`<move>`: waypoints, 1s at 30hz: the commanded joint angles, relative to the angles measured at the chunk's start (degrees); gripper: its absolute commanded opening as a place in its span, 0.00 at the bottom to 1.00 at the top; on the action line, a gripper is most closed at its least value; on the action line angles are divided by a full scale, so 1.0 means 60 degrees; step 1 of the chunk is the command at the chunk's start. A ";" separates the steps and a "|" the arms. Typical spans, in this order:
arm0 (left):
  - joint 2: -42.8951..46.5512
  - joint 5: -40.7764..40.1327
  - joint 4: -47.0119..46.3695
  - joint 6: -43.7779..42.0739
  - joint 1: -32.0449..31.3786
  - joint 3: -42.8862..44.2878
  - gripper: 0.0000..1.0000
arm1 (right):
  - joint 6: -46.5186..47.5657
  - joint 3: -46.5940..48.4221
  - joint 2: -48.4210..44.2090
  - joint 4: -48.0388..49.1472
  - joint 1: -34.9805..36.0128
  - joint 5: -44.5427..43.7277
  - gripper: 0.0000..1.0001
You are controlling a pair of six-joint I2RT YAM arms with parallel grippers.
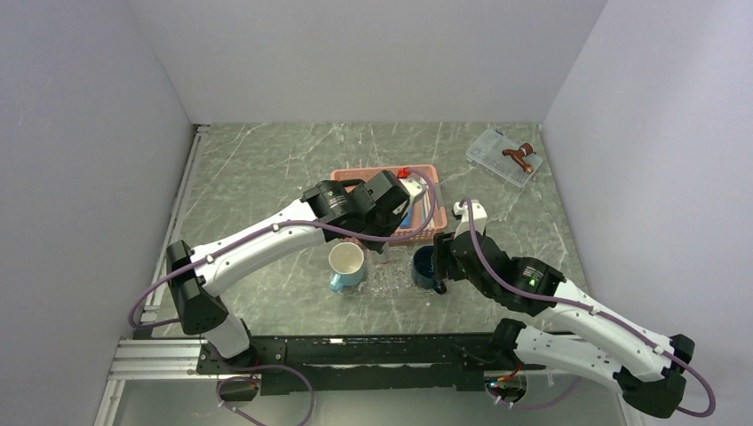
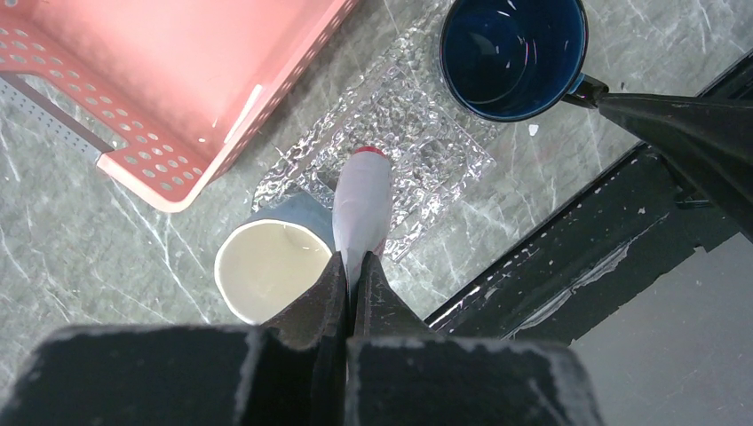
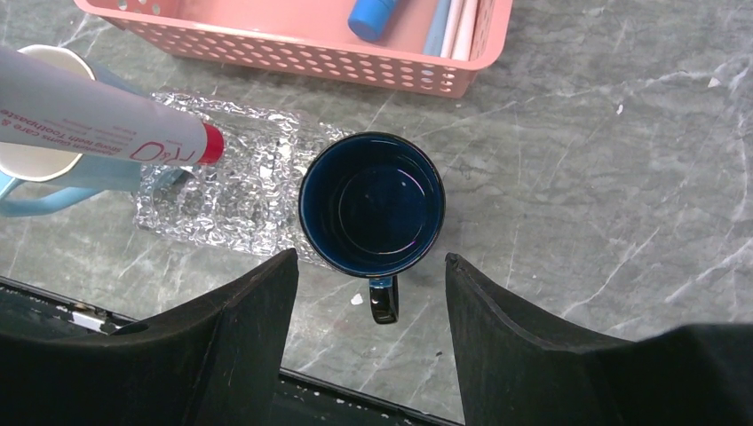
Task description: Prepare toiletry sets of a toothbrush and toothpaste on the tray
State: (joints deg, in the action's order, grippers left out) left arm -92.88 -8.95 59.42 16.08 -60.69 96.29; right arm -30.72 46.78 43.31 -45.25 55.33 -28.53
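My left gripper point(image 2: 351, 266) is shut on the flat end of a white toothpaste tube point(image 2: 362, 209) with a red cap. It holds the tube cap-down above the clear textured tray point(image 2: 417, 124), beside the light blue mug point(image 2: 266, 266). The tube point(image 3: 98, 120) and tray point(image 3: 240, 186) also show in the right wrist view. My right gripper point(image 3: 368, 259) is open and empty, hovering over the dark blue mug point(image 3: 371, 204) by the tray's edge. Whitish toothbrushes point(image 3: 457, 18) and a blue tube point(image 3: 373, 13) lie in the pink basket point(image 3: 293, 53).
The pink basket point(image 1: 428, 173) stands just behind the tray point(image 1: 388, 280). The light mug point(image 1: 346, 264) is left of the tray and the dark mug point(image 1: 424, 266) is right of it. A small clear box point(image 1: 497, 155) sits at the back right.
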 commanded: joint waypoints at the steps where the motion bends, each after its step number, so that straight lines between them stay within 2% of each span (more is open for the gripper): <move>1: -0.0079 -0.0294 -0.0141 0.0167 -0.0096 0.0410 0.00 | -0.0139 -0.0043 -0.0172 0.0151 0.0022 -0.0135 0.64; 30: -0.0604 -0.0937 -0.0396 0.0031 -0.0096 -0.0004 0.00 | -0.0190 -0.0136 0.0006 0.0248 0.0017 0.0083 0.64</move>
State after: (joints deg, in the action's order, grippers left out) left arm -96.51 -13.41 58.94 15.99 -60.97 96.12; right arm -31.33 45.89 43.53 -45.04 55.33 -28.01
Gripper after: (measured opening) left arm 0.033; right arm 0.637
